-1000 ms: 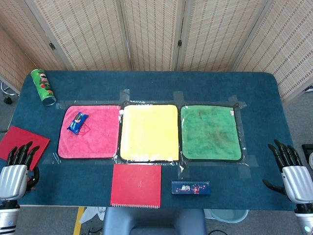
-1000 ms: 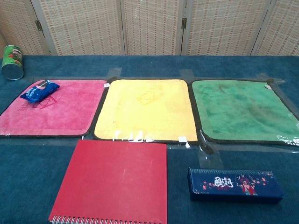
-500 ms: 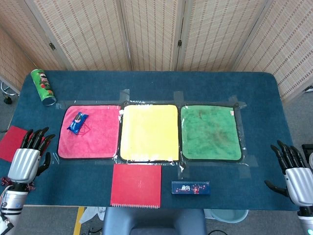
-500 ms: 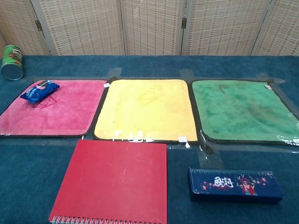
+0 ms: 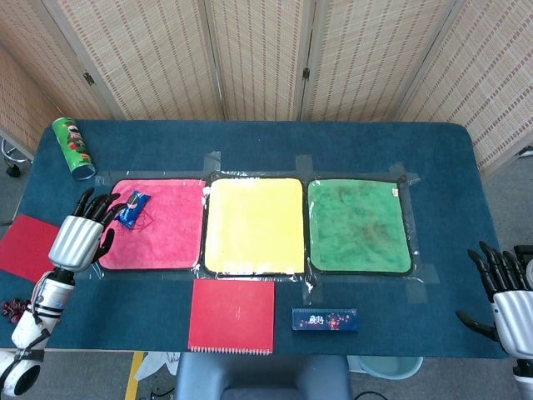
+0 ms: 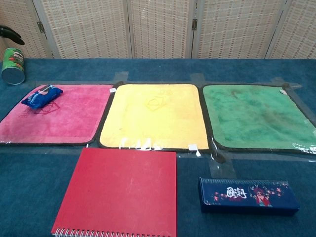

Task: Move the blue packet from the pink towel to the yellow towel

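Observation:
The blue packet [image 5: 132, 208] [image 6: 42, 96] lies at the far left corner of the pink towel [image 5: 162, 233] [image 6: 64, 118]. Beside it sits the bare yellow towel [image 5: 254, 225] [image 6: 154, 116]. My left hand [image 5: 82, 235] hovers over the pink towel's left edge with fingers spread, its fingertips just short of the packet, holding nothing. In the chest view only a dark fingertip [image 6: 11, 34] shows at the top left. My right hand [image 5: 510, 293] hovers at the table's right front corner, fingers apart and empty.
A green towel [image 5: 360, 225] lies right of the yellow one. A green can [image 5: 74, 147] stands at the far left. A red notebook [image 5: 231, 315] and a dark blue pencil box [image 5: 325, 319] lie near the front edge. Another red book [image 5: 25, 246] sits left of the table.
My left hand has moved from the front left corner forward and right, reaching the pink towel's edge near the packet. The right hand has risen slightly. The packet has not moved.

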Controlling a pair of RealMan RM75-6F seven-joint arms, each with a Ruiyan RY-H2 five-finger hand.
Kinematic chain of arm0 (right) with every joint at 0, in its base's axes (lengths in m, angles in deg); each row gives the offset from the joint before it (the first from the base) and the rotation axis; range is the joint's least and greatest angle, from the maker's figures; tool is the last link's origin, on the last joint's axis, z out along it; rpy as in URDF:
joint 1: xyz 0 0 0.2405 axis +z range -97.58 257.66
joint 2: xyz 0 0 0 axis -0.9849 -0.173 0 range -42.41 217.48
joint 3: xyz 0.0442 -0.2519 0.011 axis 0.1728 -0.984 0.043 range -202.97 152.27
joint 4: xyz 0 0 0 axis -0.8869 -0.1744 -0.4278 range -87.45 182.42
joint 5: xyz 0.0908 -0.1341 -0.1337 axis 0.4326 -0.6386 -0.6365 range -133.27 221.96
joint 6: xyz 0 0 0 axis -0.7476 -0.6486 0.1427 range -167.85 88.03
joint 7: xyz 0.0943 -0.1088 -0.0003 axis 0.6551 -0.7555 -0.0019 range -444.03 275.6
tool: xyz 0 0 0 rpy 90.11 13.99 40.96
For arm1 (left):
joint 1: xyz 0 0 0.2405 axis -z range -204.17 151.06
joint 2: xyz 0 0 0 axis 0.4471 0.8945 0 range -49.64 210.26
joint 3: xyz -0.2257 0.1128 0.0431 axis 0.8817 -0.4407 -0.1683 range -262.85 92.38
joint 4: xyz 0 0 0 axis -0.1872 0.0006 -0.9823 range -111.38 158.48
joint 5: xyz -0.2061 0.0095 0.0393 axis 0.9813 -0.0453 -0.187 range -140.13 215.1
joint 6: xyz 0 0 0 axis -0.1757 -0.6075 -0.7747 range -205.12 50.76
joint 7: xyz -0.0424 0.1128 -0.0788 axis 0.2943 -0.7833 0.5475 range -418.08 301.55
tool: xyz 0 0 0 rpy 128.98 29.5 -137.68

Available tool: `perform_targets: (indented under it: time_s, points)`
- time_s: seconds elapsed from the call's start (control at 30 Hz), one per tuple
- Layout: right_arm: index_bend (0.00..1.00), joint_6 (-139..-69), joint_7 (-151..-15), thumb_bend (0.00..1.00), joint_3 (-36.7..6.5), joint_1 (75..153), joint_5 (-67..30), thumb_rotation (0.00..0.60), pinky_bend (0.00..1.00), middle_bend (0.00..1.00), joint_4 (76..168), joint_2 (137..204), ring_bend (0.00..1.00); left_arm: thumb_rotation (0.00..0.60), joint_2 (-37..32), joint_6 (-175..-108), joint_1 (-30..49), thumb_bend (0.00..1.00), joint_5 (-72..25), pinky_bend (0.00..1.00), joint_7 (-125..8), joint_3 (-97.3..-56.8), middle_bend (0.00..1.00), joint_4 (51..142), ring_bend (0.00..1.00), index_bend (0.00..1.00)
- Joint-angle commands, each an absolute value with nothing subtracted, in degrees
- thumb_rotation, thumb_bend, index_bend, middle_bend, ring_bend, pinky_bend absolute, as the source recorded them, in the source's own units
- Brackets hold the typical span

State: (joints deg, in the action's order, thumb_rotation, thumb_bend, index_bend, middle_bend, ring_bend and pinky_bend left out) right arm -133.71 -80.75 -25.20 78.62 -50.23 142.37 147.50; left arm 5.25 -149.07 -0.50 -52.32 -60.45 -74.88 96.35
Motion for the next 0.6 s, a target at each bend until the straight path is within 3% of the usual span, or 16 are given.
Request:
perform_targets:
  time_s: [0.03,0.2,0.6]
  points:
    - [0.00,-134.03,-81.00,0.12,-25.22,78.38,-50.30,0.600,0.00,0.01,142.67,147.30,0.03,0.600,1.12,-145.15,3.73,0.64,-52.40,0.08,-57.70,-74.85,0.17,87.78,0.17,0.16]
    - [0.00,-134.41,-81.52,0.12,-25.32,78.00,-50.45,0.600,0.00,0.01,143.13,147.16,0.03,0.600,-1.84,-141.16,6.77,0.48,-51.17,0.08,-58.61,-75.20,0.14,80.22,0.12,0.09]
    - [0.00,-134.17,-82.31,0.12,-25.22,77.77,-50.16,0.600,0.00,0.01,143.85,146.72,0.03,0.600,-9.81,-136.16,12.55,0.37,-51.33,0.07,-60.30,-77.81,0.02,60.79,0.05,0.03]
